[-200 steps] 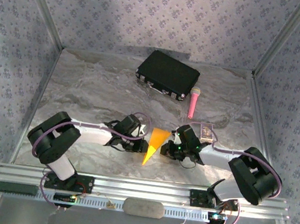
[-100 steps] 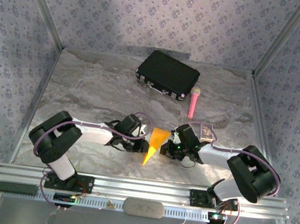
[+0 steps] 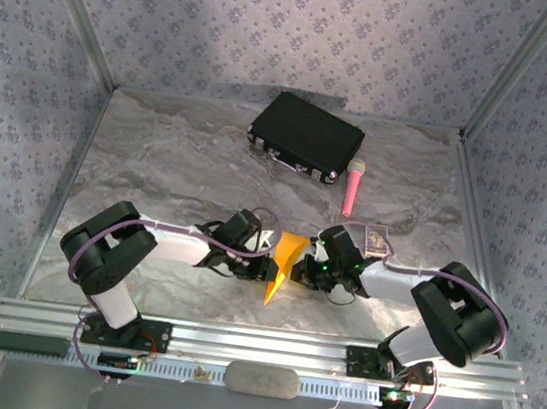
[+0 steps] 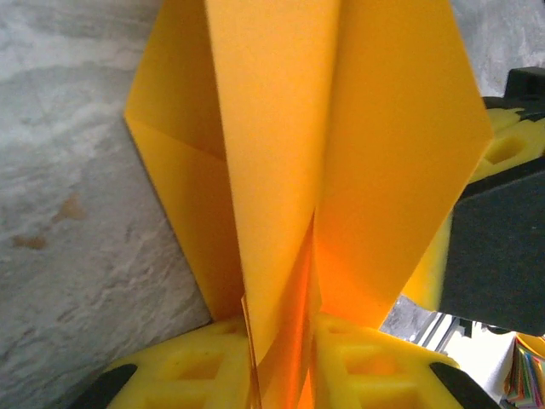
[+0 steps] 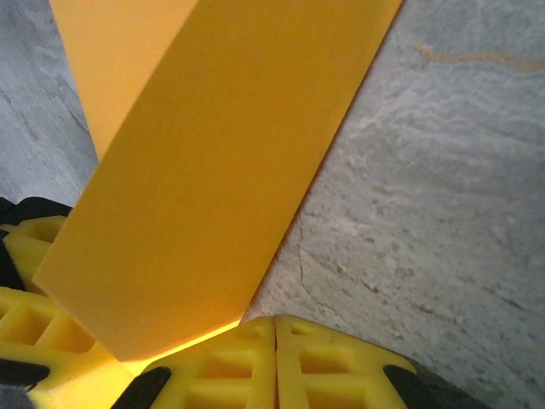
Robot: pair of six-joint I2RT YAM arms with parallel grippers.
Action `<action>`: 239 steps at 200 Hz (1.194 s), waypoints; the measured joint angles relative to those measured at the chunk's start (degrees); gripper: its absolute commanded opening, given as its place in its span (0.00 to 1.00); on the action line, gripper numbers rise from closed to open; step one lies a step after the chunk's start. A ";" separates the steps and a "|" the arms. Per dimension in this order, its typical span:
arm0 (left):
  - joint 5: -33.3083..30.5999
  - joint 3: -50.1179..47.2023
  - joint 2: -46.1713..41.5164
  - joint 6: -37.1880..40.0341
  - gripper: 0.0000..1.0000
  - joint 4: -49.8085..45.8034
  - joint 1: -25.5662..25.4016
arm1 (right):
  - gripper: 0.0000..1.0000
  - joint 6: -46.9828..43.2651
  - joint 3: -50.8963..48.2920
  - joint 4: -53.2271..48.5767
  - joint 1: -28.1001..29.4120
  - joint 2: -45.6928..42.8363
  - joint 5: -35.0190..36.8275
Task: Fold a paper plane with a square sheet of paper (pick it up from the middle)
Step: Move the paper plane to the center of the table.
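Observation:
The square sheet of paper is an orange-yellow creased wedge, standing up between the two grippers at the table's front centre, its tip toward the near edge. My left gripper is part open around it: in the left wrist view the paper's folded layers run down between the yellow pads. My right gripper presses against the wedge's right side. Its yellow pads meet with nothing between them, and the paper lies just to their left.
A black case lies at the back of the marbled table, with a pink microphone to its right. The metal rail with the arm bases runs along the near edge. Patterned walls close in both sides.
The left gripper has drawn slightly closer to the right one. The paper wedge between them now looks narrower and more upright. The right gripper's jaws have closed a little more.

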 measured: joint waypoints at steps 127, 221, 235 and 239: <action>-10.10 4.52 -5.68 1.18 0.02 -11.37 -1.68 | 0.08 -0.07 0.02 -3.74 1.70 -4.13 3.96; -36.11 14.62 -5.88 1.66 0.00 -37.68 -3.39 | 0.11 -0.90 0.07 -9.46 1.46 -12.94 10.05; -36.63 14.99 -4.09 1.55 0.00 -38.66 -3.52 | 0.11 -0.90 0.07 -9.79 1.36 -13.38 10.45; -36.74 15.17 -3.67 1.55 0.00 -39.08 -3.56 | 0.11 -0.90 0.07 -9.90 1.31 -13.46 10.60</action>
